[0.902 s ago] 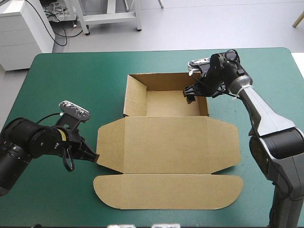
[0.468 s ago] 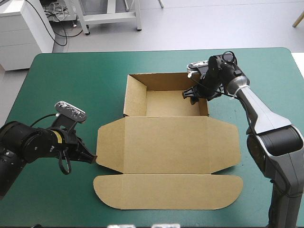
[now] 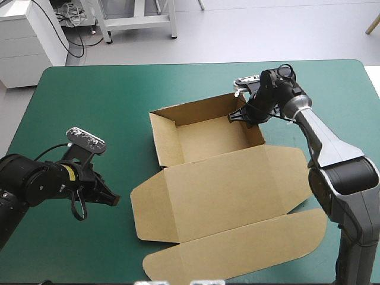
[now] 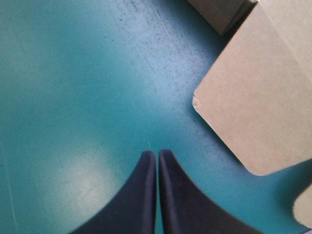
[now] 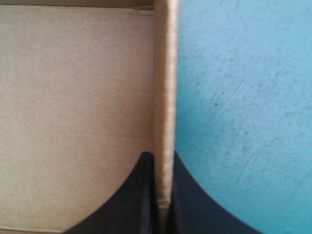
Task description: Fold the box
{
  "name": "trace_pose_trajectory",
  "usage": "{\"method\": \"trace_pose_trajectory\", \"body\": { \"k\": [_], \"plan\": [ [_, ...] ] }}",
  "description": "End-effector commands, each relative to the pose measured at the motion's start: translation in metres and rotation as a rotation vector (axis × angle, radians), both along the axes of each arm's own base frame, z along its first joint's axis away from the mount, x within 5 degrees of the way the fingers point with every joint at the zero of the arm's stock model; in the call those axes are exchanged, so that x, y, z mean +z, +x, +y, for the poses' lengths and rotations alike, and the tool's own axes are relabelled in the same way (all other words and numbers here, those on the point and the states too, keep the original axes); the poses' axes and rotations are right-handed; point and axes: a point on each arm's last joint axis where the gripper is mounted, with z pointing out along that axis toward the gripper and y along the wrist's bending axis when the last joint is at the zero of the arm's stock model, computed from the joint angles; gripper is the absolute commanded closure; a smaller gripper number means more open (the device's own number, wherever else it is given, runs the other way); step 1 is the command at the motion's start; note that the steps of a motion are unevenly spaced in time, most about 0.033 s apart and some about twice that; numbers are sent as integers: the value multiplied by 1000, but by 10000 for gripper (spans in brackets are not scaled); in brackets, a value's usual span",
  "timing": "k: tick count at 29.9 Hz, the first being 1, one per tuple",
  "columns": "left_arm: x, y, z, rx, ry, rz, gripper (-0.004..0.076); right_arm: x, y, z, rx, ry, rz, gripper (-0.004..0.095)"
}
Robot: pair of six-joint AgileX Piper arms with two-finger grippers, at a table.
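Observation:
The brown box (image 3: 211,139) lies as an open tray with raised walls, turned askew on the teal-green cover. Its lid (image 3: 225,190) lies flat toward the near edge. My right gripper (image 3: 244,116) is shut on the tray's right wall near the far right corner. The right wrist view shows that wall's edge (image 5: 165,97) pinched between the black fingers of the right gripper (image 5: 163,158), one inside the tray, one outside. My left gripper (image 3: 116,200) is shut and holds nothing, well above the cover left of the lid. A rounded lid corner (image 4: 258,102) lies ahead of the left gripper (image 4: 157,153), apart from it.
The lid's rounded front flap (image 3: 237,249) reaches nearly to the table's near edge. Bare teal-green cover (image 3: 89,101) stretches left of and beyond the box. The table's right edge lies close behind the right arm.
My right gripper has shut on the tray's right wall. The box has swung round: its left side came nearer, its right side went farther. The lid corner left my left gripper, which stayed nearly still.

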Motion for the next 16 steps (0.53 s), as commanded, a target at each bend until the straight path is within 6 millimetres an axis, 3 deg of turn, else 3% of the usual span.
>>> {"method": "trace_pose_trajectory", "body": {
  "k": [1,6,9,16],
  "plan": [
    [11,-2,-1,1,-42,-58,731,37,-3,-9,4,-44,-145,929],
    [11,-2,-1,1,-42,-58,731,60,0,-33,-28,-79,-214,928],
    [11,-2,-1,3,-43,-58,731,77,0,-58,-60,-91,-255,929],
    [11,-2,-1,3,-42,-56,731,99,-8,-159,-279,-137,-309,929]
  ]
}}
